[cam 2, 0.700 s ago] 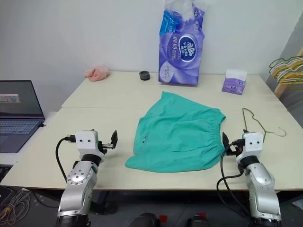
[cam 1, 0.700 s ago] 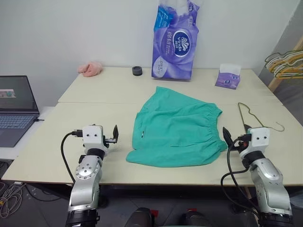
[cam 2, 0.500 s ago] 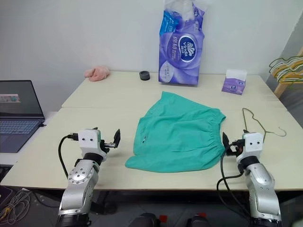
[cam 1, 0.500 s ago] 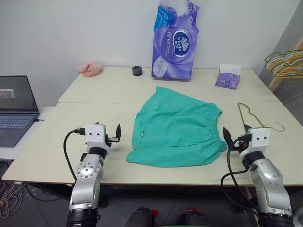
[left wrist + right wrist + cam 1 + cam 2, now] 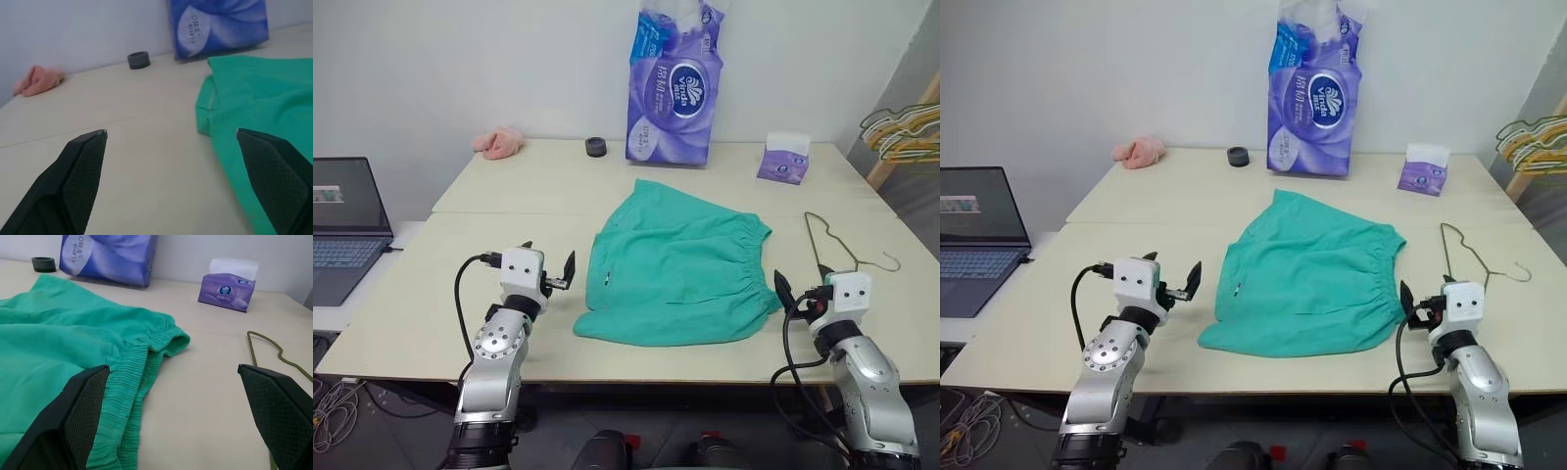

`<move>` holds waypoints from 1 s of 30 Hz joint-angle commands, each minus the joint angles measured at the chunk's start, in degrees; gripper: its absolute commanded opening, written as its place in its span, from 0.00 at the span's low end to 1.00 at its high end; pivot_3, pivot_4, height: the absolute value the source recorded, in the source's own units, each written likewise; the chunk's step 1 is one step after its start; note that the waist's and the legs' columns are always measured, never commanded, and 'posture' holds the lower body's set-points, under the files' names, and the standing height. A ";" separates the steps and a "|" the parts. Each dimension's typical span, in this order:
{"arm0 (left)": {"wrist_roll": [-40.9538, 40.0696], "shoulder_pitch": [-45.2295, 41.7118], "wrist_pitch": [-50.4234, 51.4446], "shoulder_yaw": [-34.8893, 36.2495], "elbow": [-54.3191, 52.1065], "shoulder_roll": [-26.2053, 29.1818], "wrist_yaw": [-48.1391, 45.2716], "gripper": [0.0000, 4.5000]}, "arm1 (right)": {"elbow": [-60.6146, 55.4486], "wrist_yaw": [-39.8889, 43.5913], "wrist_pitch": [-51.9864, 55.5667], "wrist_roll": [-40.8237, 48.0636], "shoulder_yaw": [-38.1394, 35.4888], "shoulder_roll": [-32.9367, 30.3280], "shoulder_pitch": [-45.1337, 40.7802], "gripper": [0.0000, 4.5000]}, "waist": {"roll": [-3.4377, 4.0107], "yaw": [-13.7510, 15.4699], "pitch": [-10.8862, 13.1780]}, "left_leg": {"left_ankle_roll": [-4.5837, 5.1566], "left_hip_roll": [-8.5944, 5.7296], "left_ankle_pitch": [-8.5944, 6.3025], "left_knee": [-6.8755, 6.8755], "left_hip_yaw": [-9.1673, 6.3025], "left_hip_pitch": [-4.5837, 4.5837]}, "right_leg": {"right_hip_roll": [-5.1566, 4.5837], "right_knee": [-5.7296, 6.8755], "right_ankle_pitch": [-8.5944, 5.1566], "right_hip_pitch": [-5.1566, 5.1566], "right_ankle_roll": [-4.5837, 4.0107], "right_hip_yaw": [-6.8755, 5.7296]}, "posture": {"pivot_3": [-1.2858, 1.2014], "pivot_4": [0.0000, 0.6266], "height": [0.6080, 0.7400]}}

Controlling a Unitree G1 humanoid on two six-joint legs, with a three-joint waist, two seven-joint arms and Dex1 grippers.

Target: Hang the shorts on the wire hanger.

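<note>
The shorts (image 5: 677, 262) lie flat mid-counter (image 5: 431, 304), the wire hanger (image 5: 837, 245) just beside their waistband. My left hand (image 5: 558, 276) and right hand (image 5: 790, 294) flank them, both wide and empty, ready to reach in.

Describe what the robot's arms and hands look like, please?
Both arms are silver-grey metal with rounded joints. Each ends in a white boxy wrist block carrying the left gripper or right gripper, made of two black pointed fingers with a fine mesh-like texture on the inner faces. A black cable loops from each wrist block back along the arm.
</note>
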 commanded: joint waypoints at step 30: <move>8.27 -7.34 -17.43 -19.92 14.26 23.81 -41.18 0.79 | -20.67 27.74 1.99 -2.33 11.68 -26.53 10.09 1.00 | 0.07 -2.34 0.00 | 0.23 0.37 -0.26 0.02 0.48 0.04 | 0.30 -0.60 0.17 0.10 0.18 0.29 | 0.53 0.05 1.00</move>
